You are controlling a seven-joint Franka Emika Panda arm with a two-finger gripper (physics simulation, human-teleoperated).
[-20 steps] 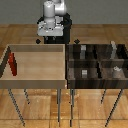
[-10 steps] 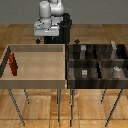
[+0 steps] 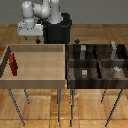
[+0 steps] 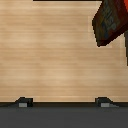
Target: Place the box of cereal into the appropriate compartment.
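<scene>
Cereal box: the box of cereal (image 3: 12, 65) is a small thin red box with darker markings, standing upright inside the light wooden bin (image 3: 35, 82), close against the wall on the exterior view's left.
Wrist view of it: the box of cereal (image 4: 111, 21) shows as a red and dark slab at the frame's edge, over the bin's pale wood floor.
Light bin: open-topped, on thin metal legs; the cereal box is the only thing visible in it.
Dark bin: the dark compartment bin (image 3: 100, 62) stands just beside the light bin on the exterior view's right, split by dividers into four compartments.
Grey objects: small grey objects (image 3: 116, 71) sit in several of those compartments.
Gripper: the gripper (image 3: 37, 37) hangs above the far edge of the light bin, well apart from the cereal box and holding nothing; I cannot tell how wide its fingers stand.
Arm base: the white arm rises from a black pedestal (image 3: 58, 31) behind the bins.
</scene>
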